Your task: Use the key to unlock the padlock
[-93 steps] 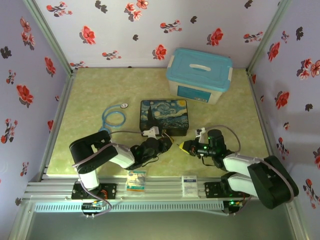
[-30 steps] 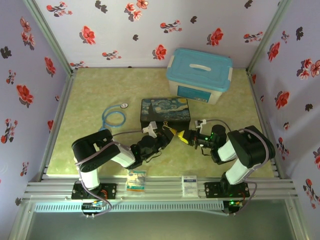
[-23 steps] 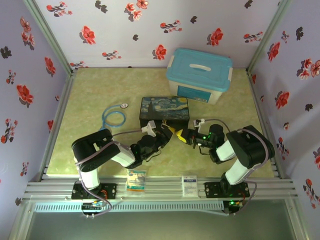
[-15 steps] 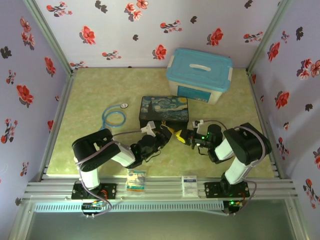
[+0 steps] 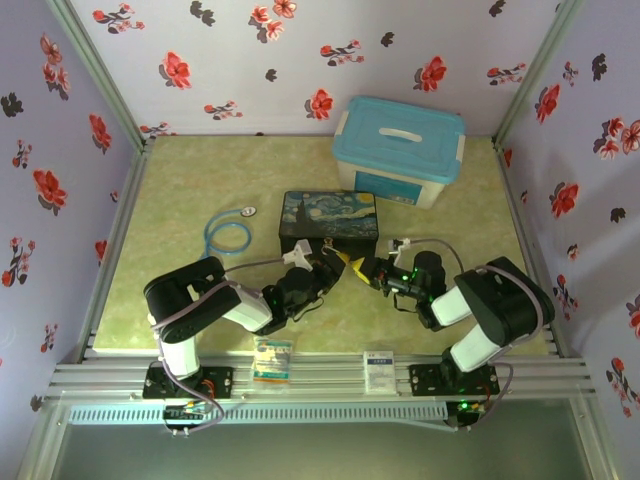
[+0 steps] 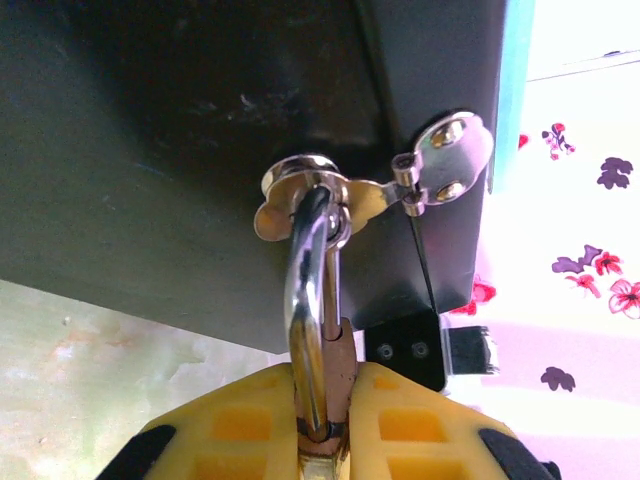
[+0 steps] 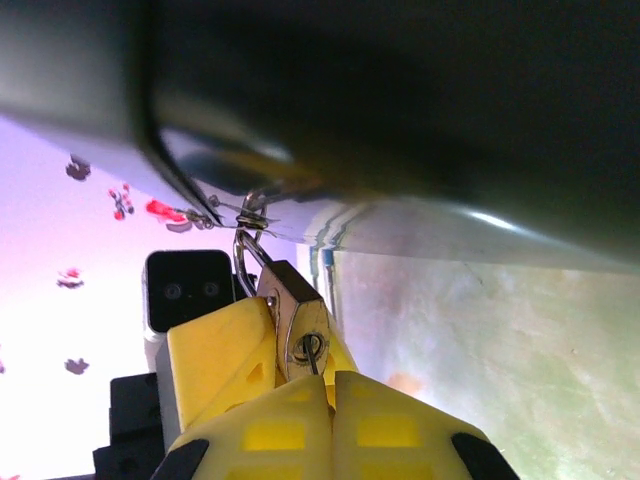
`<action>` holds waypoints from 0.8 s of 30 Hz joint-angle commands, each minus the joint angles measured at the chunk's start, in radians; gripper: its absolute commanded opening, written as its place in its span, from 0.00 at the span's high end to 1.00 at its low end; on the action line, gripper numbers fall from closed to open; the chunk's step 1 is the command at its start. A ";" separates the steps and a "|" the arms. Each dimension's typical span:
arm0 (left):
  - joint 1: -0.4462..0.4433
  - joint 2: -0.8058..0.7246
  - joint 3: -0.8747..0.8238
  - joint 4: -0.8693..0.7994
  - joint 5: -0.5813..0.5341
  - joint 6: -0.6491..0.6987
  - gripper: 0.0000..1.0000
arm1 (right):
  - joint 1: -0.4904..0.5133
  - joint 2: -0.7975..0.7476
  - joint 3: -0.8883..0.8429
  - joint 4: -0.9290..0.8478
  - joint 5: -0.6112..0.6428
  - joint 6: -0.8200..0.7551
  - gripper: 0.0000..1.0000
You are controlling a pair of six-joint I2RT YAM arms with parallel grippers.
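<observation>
Mid-worktop [image 5: 180, 200], at six o'clock of the starry-print box [image 5: 330, 215], our tools meet. The left tool [image 6: 320, 425] is clamped around the padlock [image 7: 300, 330], and the right tool [image 7: 330, 400] is pinched tight on the key [image 7: 311, 353]. The padlock hangs from the box's hasp [image 6: 320, 190], and the key's tip sits at its keyhole. We judge insertion is in hand; next we need a steady twist while the left tool braces.

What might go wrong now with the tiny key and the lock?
1. The key is a thin sliver pinched in the right gripper; when turned, it may slip or jam.
2. The padlock hangs from the hasp of the dark box, held by the left gripper; if that grip slips, the lock may spin with the key.
</observation>
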 commanded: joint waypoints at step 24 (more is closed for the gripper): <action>-0.061 -0.020 0.089 0.146 0.213 0.023 1.00 | -0.001 0.100 0.147 0.126 -0.165 0.324 1.00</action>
